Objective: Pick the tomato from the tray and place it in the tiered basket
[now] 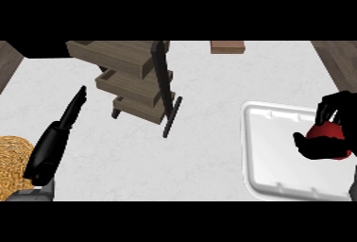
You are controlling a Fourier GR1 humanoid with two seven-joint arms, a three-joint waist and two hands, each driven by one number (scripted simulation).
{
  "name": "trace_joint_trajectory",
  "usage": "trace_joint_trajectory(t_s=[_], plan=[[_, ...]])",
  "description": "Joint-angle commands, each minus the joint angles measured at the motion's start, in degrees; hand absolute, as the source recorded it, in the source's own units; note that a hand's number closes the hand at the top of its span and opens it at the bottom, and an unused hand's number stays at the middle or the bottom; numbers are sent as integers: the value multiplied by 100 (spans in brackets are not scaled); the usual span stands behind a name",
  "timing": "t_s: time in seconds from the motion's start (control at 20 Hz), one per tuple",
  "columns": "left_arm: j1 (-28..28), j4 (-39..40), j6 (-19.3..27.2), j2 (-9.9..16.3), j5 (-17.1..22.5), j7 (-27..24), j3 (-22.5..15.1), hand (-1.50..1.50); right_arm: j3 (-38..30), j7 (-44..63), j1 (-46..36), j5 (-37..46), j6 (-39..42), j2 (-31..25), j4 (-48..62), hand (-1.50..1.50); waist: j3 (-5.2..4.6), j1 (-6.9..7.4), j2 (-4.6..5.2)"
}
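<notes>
1. Head view, the tomato (327, 133): it sits over the right part of the white tray (279, 156), with the right robot hand (322, 144) curled round it, fingers above and thumb at its left. Only a red patch shows between them, and I cannot tell whether it rests on the tray or is just clear of it.
2. Head view, handling: a tomato is probably light, smooth-skinned and soft enough to bruise, so I would judge a hold across its widest part, fingers opposite thumb, the safest; squeezing near the top could split the skin.
3. Head view, direction: what shows is roundish, so no long axis can be made out, and the stem end is hidden by the fingers.
4. Head view, target: the wooden tiered basket (129, 75) stands well apart, at upper left on the pale surface (174, 165).
5. Head view, the left robot hand (59, 137): open, fingers straight, resting at the left beside a woven basket (12, 158).
</notes>
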Motion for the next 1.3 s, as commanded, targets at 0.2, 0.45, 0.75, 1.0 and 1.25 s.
trace_joint_trajectory(t_s=[0.2,0.45,0.75,1.0,1.25], plan=[[-13,-132,-7,-23,-38,193,15,0,-1494,1094,-1080,-1965,921,570,-1543,150,-5,1,-26],[65,43,-108,24,-27,-116,54,0,-1630,1959,-2574,-2863,1575,-57,-1612,150,-12,92,0],[-249,160,-204,-16,-41,46,33,0,-1171,2293,-4217,-3155,985,-144,-602,150,-11,139,22],[-315,272,-188,-100,-62,51,-10,0,-671,2727,-5722,-3050,735,182,307,150,-24,163,-6],[-341,140,-147,-223,-83,150,-92,0,-411,2714,-6701,-2608,319,705,1599,150,-19,220,11]])
